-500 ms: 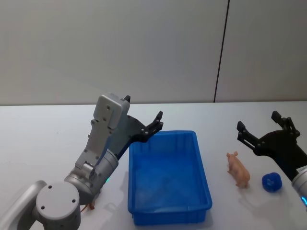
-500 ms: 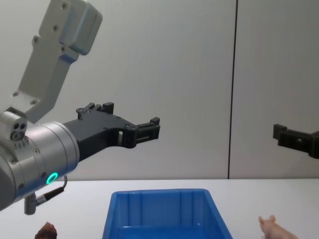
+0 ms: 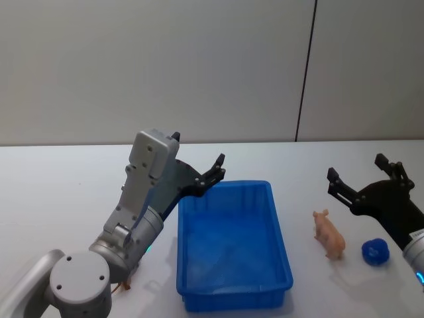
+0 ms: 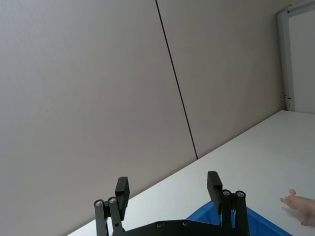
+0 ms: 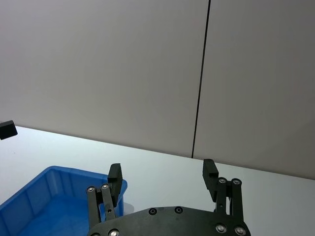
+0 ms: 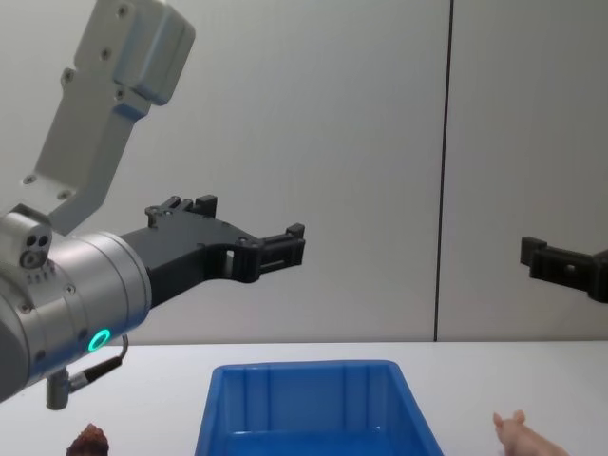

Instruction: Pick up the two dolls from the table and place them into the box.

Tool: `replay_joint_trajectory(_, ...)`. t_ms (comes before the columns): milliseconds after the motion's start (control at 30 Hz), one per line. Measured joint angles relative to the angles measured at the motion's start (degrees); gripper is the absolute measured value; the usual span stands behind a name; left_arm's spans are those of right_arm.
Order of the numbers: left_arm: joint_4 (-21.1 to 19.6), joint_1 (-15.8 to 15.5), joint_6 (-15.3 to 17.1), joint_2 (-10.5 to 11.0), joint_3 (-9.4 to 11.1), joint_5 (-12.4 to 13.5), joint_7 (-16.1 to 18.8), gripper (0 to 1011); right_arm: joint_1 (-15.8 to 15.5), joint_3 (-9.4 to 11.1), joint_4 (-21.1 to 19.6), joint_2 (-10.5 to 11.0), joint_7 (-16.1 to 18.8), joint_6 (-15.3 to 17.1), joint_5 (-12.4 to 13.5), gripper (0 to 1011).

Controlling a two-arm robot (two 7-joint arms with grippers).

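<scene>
The left gripper (image 4: 167, 183), fingers apart, hovers over the blue box's (image 3: 281, 232) far-left rim. The right gripper (image 3: 355, 167), also spread, hangs near the pink pig doll (image 3: 329, 234), with bare table (image 3: 301, 199) between pig and box. Nothing has shifted since the earlier frame.

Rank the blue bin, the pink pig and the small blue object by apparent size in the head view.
1. blue bin, by far the largest.
2. pink pig, right of the bin.
3. small blue object, slightly smaller than the pig.
All three lie at similar distances from the camera, so the order seems reliable.
</scene>
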Motion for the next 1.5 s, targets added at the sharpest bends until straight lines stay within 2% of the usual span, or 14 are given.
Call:
replay_joint_trajectory(1033, 0.0, 0.0, 0.0, 0.0, 0.0, 0.0, 0.0, 1003, -0.3, 0.1, -0.2, 0.2, -0.2, -0.1, 0.0, 1008)
replay_joint_trajectory(1333, 0.0, 0.0, 0.0, 0.0, 0.0, 0.0, 0.0, 1004, -3.0, 1.2, -2.4, 2.0, -3.5, -0.3, -0.1, 1008)
replay_joint_trajectory(1500, 0.0, 0.0, 0.0, 0.0, 0.0, 0.0, 0.0, 1003, -5.9, 2.6, -4.2, 4.0, -6.6, 0.2, 0.0, 1008)
